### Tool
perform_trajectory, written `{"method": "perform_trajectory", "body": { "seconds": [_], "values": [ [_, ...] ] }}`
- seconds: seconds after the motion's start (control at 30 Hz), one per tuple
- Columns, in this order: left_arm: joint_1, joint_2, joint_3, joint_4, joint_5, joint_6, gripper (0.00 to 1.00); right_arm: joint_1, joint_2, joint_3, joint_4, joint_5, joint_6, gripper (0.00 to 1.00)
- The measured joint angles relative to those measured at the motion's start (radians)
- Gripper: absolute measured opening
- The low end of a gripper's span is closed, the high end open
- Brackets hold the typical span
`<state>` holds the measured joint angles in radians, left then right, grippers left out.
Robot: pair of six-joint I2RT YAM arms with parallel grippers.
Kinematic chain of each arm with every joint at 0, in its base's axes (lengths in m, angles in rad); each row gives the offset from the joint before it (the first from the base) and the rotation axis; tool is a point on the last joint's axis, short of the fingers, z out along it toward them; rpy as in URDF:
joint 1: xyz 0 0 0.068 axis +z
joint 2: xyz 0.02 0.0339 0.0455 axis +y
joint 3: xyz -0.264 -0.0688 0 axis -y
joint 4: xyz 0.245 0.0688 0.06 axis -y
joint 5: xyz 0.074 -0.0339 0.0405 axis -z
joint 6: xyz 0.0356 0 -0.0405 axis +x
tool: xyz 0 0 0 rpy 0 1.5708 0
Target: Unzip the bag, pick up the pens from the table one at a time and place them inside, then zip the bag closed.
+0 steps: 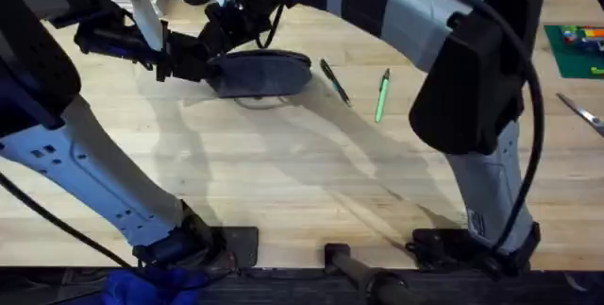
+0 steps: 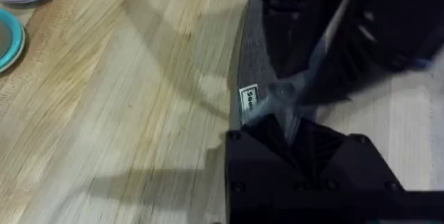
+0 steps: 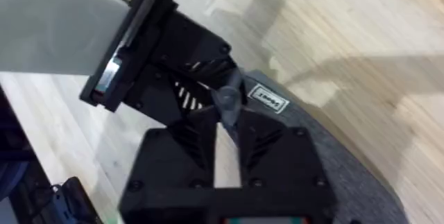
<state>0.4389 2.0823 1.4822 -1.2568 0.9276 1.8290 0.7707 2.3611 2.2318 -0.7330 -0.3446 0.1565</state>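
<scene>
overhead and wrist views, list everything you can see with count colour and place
oblong blue-grey fabric pouch: 1, far middle of table, both grippers at it
slim black pen with silver tip: 1, just right of pouch
slim bright green pen: 1, right of black pen
silver scissors: 1, right edge
green cutting mat: 1, far right
pink and teal round rims: 2, corner of left wrist view
light wooden plank table: 1
left gripper: black, pouch's left end
right gripper: black, at pouch top
</scene>
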Motion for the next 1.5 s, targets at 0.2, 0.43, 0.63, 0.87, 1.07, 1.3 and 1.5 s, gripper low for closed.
{"method": "perform_trajectory", "body": {
  "seconds": [0.2,0.43,0.63,0.87,1.07,1.3,1.5],
  "values": [
    [-0.001,0.000,0.000,0.001,0.000,0.000,0.042,0.009,0.000,0.003,0.002,-0.028,0.000,0.534],
    [-0.001,0.000,0.000,0.000,0.000,0.000,0.042,0.013,0.000,0.009,0.000,-0.040,0.000,0.996],
    [-0.001,0.000,0.000,0.000,0.000,0.000,0.042,-0.001,0.000,0.009,-0.002,-0.040,0.000,0.996],
    [-0.001,0.000,0.000,0.000,0.000,0.000,0.042,-0.023,-0.008,0.009,-0.070,-0.017,-0.013,0.996],
    [-0.001,0.000,0.000,0.000,0.000,0.000,0.042,-0.037,-0.065,0.009,-0.148,0.042,-0.058,0.995],
    [-0.001,0.000,0.000,0.000,0.000,0.000,0.042,-0.055,-0.154,0.010,-0.218,0.077,-0.087,0.995],
    [-0.001,0.000,0.000,0.000,0.000,0.000,0.042,-0.081,-0.223,0.010,-0.301,0.119,-0.117,0.995]
  ]
}}
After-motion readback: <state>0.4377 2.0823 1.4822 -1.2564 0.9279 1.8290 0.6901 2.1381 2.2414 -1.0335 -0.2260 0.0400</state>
